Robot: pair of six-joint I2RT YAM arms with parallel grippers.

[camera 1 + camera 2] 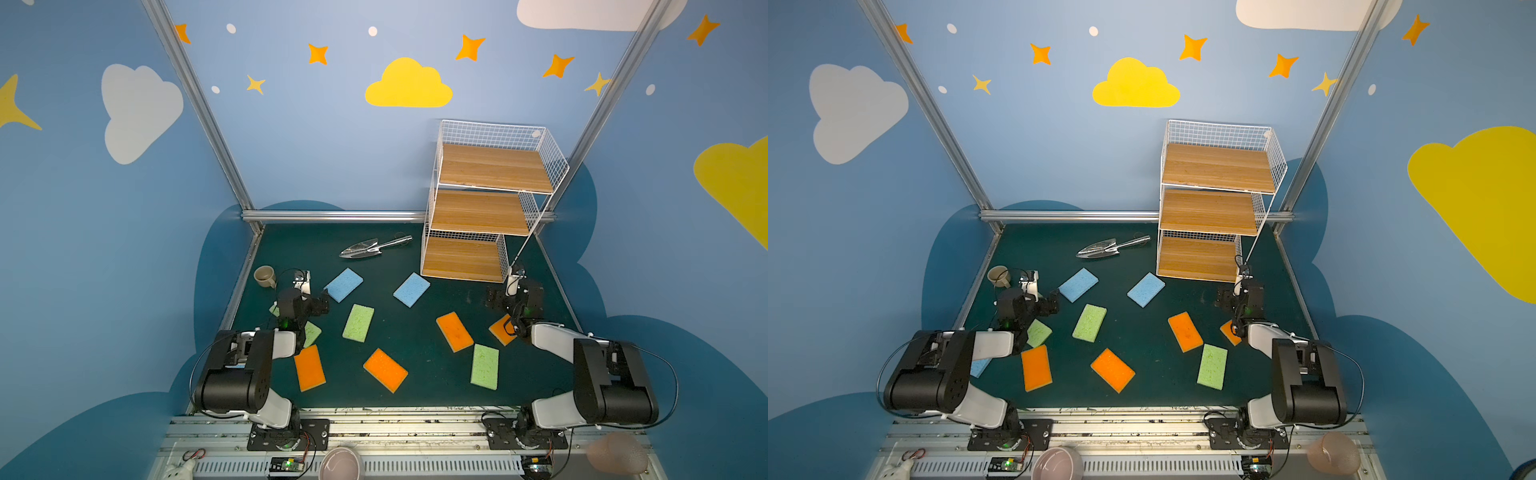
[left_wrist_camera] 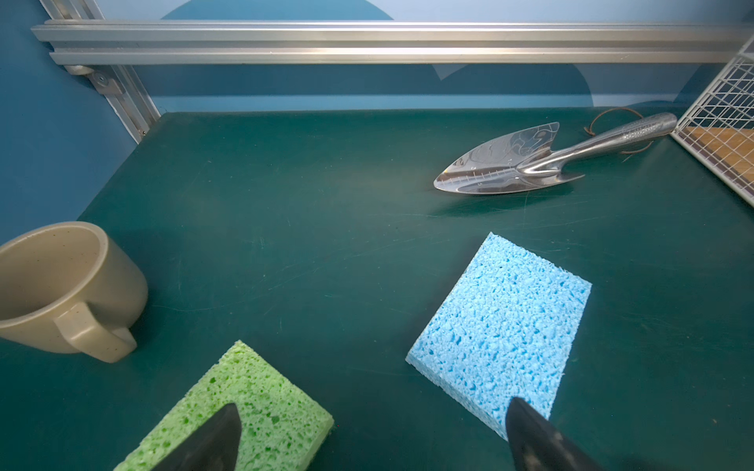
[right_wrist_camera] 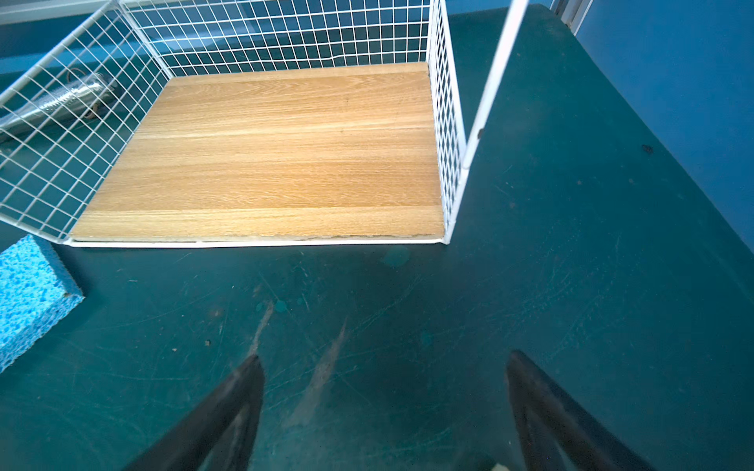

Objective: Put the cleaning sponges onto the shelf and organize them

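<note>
My left gripper (image 2: pixel 373 407) hangs spread and empty above a green sponge (image 2: pixel 253 379) and a blue sponge (image 2: pixel 502 326), well left of the shelf (image 1: pixel 465 262). My right gripper (image 3: pixel 383 359), also spread and empty, faces the shelf's bare lowest board. Nothing is shelved yet, so I judge the first pick is next: centre over the blue sponge, lower, close.

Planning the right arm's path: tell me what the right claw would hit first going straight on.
Likely the shelf, its lowest tier's front edge, across the table from the open right claw; its tilt is unclear.
</note>
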